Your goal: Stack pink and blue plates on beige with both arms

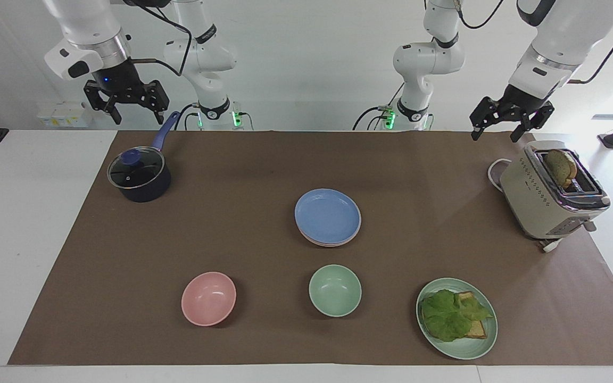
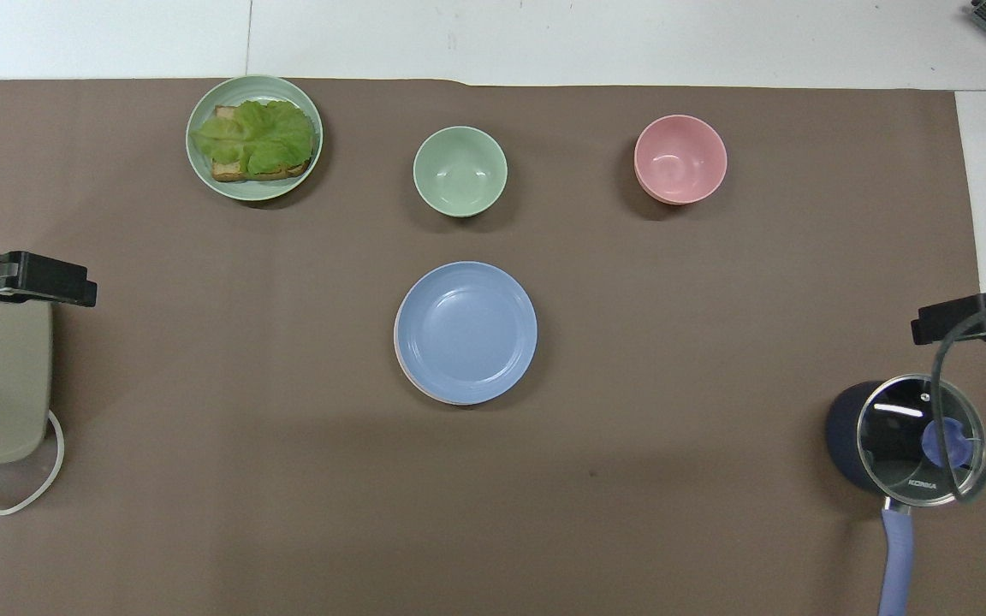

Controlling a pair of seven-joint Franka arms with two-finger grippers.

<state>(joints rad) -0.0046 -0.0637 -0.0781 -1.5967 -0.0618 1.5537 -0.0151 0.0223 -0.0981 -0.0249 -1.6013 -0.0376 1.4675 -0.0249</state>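
The brown mat (image 1: 306,250) fills the desk (image 1: 30,223), and dead centre of the frame sits the stack: the blue plate (image 1: 328,215) on top, a thin pink plate (image 1: 321,242) rim peeping out under its lower edge, and whatever lies beneath is hidden, so the beige one cannot be confirmed from here. At the right of the frame stands the toaster (image 1: 548,194) with a slice up, at upper left the lidded pot (image 1: 139,178), and along the bottom the pink bowl (image 1: 208,298), the green bowl (image 1: 335,290) and the green plate (image 1: 456,318) with lettuce and toast. Up top, both arms hang clear: the left tool (image 1: 504,125) over the desk edge by the toaster, fingers spread and empty; the right tool (image 1: 125,104) beside the pot, on the side away from its handle, likewise released. The stack looks done, I'd say. The risk now: a descending right arm could clip the pot, or the slightly offset plates could slide if nudged.
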